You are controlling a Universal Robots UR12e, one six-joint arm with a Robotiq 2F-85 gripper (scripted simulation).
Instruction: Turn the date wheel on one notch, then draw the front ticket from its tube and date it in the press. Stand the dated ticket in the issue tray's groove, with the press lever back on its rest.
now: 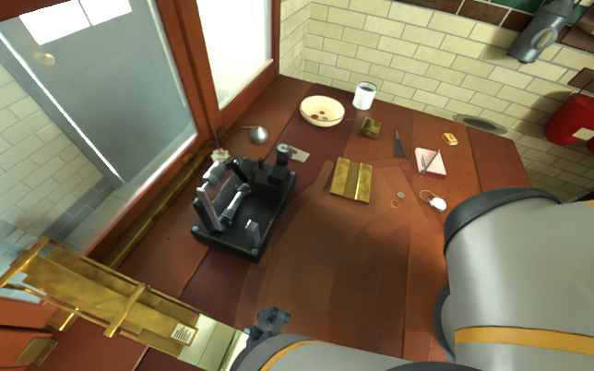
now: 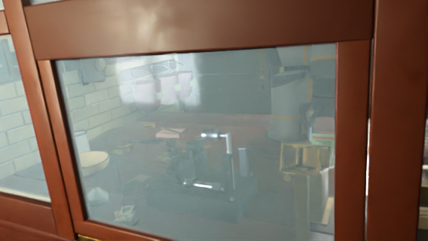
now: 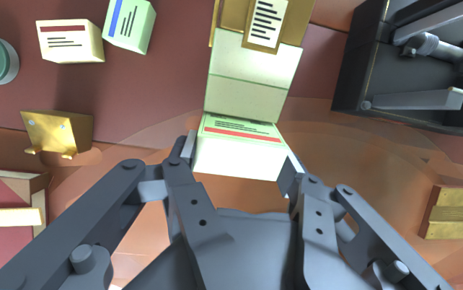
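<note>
My gripper [image 3: 238,162] has a finger on each side edge of the front ticket [image 3: 239,149], a pale green card with black print and a red stripe. The ticket sticks out of the mouth of the brass ticket tube [image 1: 92,295], which slopes down at the counter's near left edge and carries a small printed label [image 3: 265,23]. In the side camera the gripper [image 1: 265,323] shows only as dark fingers beside the tube's pale end. The black dating press [image 1: 244,207] sits further along the counter by the window, its lever [image 1: 210,210] angled over the base. The brass issue tray [image 1: 351,179] lies flat beyond the press.
A cream bowl [image 1: 322,110] and a white mug [image 1: 364,95] stand at the far end of the counter, with a pink pad [image 1: 430,162], scissors and small brass pieces nearby. The arm's grey body [image 1: 516,277] fills the near right. Window frames close the left side.
</note>
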